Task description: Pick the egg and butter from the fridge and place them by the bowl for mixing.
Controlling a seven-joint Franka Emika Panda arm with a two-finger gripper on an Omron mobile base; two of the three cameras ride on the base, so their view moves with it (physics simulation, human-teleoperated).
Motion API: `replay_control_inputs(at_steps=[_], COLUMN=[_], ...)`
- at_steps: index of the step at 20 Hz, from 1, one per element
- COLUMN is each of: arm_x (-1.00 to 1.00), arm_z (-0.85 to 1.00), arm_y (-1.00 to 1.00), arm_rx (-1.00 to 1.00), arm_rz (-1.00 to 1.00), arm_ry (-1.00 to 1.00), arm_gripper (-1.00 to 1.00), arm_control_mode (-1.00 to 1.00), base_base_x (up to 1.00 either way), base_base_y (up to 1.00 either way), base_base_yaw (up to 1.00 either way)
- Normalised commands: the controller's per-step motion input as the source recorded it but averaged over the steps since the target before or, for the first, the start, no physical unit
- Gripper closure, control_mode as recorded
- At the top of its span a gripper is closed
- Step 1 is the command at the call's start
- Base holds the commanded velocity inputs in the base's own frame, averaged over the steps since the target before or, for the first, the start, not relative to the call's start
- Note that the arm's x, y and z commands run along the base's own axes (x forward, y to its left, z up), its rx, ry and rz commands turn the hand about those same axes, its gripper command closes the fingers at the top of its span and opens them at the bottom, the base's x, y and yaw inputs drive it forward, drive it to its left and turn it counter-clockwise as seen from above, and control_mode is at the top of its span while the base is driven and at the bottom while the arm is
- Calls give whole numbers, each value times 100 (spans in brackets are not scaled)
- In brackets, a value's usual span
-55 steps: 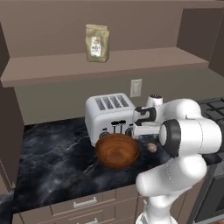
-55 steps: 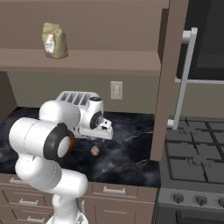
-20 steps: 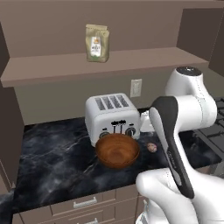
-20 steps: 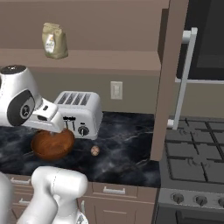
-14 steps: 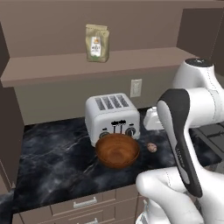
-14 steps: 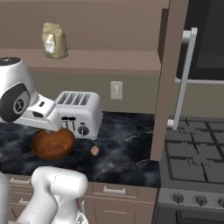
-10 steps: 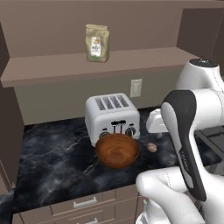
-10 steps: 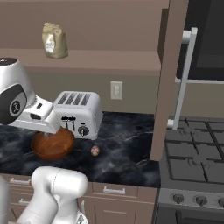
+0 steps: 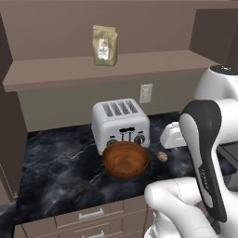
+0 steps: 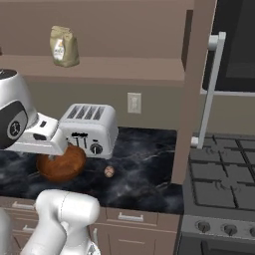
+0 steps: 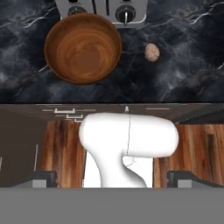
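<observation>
Jaws spread wide, holding nothing.
The gripper looks down on the bowl, with the egg just beside it on the counter.

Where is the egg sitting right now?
The egg lies on the dark marble counter just right of the bowl, apart from it, in front of the toaster's right corner.

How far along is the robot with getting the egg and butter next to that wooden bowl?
About halfway, it seems. The small tan-grey egg already lies on the dark marble counter, just beside the round reddish-brown wooden bowl in front of the white toaster. Nothing is in hand: the gripper is open and empty, looking down from above the counter. The butter is left; no pale-yellow stick lies by the bowl yet.
</observation>
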Motion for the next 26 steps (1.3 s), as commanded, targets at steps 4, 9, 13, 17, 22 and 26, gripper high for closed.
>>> replay_control_inputs(at_steps=[4,9,13,17,22,26], arm_x=[0,0,0,0,0,0], arm_z=[0,0,0,0,0,0], arm_y=[0,0,0,0,0,0], arm_rx=[0,0,0,0,0,0], arm_rz=[0,0,0,0,0,0], arm_ry=[0,0,0,0,0,0], arm_gripper=[-100,-100,-100,-100,-100,-100], arm_control_mode=[100,100,100,100,100,100], base_base_x=[-78,-100,-100,-66,0,0], base_base_y=[-12,-37,-11,0,0,0], base_base_yaw=[0,-7,-43,-86,-97,-95])
